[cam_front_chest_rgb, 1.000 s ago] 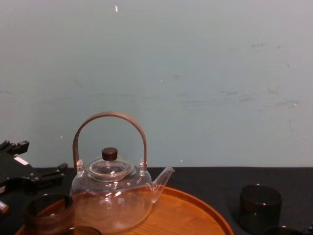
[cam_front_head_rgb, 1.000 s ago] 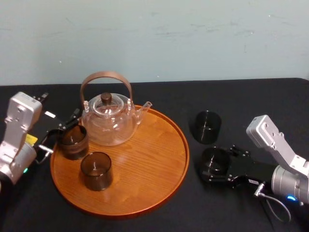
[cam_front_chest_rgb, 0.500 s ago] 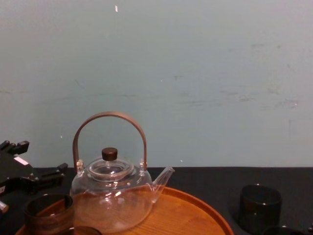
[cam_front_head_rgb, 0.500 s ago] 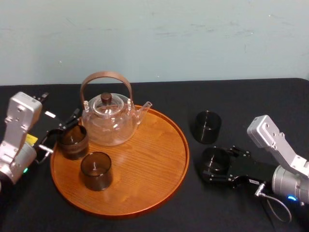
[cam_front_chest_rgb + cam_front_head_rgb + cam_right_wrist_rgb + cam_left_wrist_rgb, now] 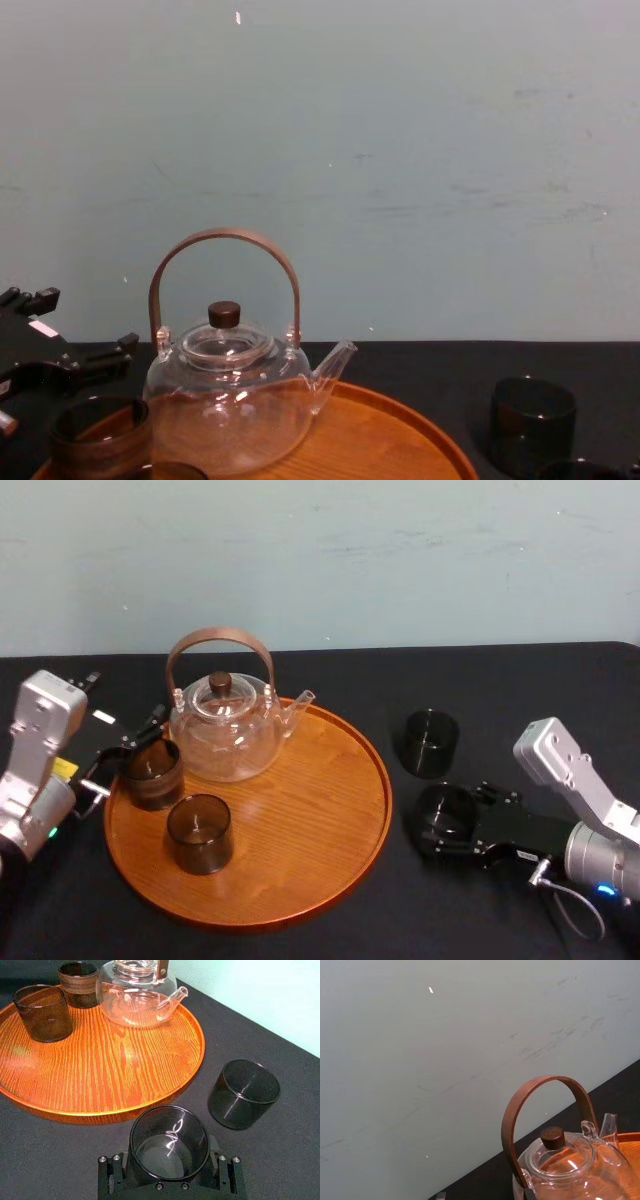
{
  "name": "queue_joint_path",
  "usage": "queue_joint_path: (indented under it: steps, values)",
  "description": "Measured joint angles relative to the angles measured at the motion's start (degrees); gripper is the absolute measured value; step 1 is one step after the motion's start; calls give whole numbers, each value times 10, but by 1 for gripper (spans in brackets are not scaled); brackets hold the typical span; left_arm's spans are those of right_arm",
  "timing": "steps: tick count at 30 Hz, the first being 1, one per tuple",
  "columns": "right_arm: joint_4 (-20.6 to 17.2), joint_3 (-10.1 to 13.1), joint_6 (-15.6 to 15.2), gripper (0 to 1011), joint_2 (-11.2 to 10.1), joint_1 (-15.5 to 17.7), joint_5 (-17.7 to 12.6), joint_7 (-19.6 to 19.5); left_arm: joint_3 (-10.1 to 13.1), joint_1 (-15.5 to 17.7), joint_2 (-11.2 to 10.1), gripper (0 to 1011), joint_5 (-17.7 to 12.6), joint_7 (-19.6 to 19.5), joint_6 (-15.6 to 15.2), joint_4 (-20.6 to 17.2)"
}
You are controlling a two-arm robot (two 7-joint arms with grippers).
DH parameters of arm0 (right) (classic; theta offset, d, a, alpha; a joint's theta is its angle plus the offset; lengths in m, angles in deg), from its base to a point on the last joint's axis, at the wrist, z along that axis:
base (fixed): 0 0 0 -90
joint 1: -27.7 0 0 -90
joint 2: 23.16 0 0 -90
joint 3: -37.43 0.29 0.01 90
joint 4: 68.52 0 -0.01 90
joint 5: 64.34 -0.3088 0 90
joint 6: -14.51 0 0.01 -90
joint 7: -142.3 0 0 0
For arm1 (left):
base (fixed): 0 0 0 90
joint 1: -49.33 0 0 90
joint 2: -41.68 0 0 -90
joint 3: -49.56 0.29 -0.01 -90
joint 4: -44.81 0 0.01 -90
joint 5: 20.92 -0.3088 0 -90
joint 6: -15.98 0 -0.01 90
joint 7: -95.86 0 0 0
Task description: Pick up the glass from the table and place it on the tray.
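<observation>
Far left: left gripper [image 5: 128, 748] is raised at the tray's left edge, right beside a smoky brown rim tumbler [image 5: 152, 773]. It does not grip that tumbler but merely flanks it.

The tray [image 5: 320, 820], round and orange-brown, lies on the black table [image 5: 330, 670]. It carries the rim tumbler at its left, a front tumbler [image 5: 199, 832] nearer the robot, and a clear glass teapot [image 5: 225, 730] with an arched brown handle at the back left. The tray's centre and right half are bare wood.

Right of the tray, on the table: the glass [image 5: 447, 813] stands upright just off the tray's rim. Right gripper [image 5: 440, 820] reaches in from the right, jaws closed against both sides of the glass; right wrist view shows the glass [image 5: 169, 1135] seated between the pads [image 5: 125, 1162].

Behind it, apart from the glass and the tray: a spare tumbler [image 5: 428, 742], upright.
</observation>
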Motion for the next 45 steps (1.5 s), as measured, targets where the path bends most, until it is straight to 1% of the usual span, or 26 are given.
queue_joint_path:
  steps: [5,11,17,20,23,24,30,32,33,39,40,45]
  values:
    - [-6,6,0,911,-4,2,-10,4,0,0,0,1001,0,0,0,0]
    - [-20,9,-1,911,-11,-9,-24,20,0,0,0,1001,0,0,0,0]
    - [-31,-2,1,911,-17,-32,-30,37,0,0,0,1001,0,0,0,0]
    - [-32,-11,5,911,-17,-46,-31,45,0,0,0,1001,0,0,0,0]
    - [-29,-24,8,911,-12,-62,-30,51,0,0,0,1001,0,0,0,0]
    - [-27,-31,10,911,-8,-69,-30,54,0,0,0,1001,0,0,0,0]
    - [-20,-54,15,911,6,-93,-28,63,0,0,0,1001,0,0,0,0]
    - [-16,-67,18,911,14,-105,-27,68,0,0,0,1001,0,0,0,0]
    - [-16,-67,18,911,14,-105,-27,68,0,0,0,1001,0,0,0,0]
    - [-2,-100,24,911,33,-129,-20,80,0,0,0,1001,0,0,0,0]
    - [-2,-100,24,911,33,-129,-20,80,0,0,0,1001,0,0,0,0]
    - [7,-121,34,911,46,-141,-14,83,0,0,0,1001,0,0,0,0]
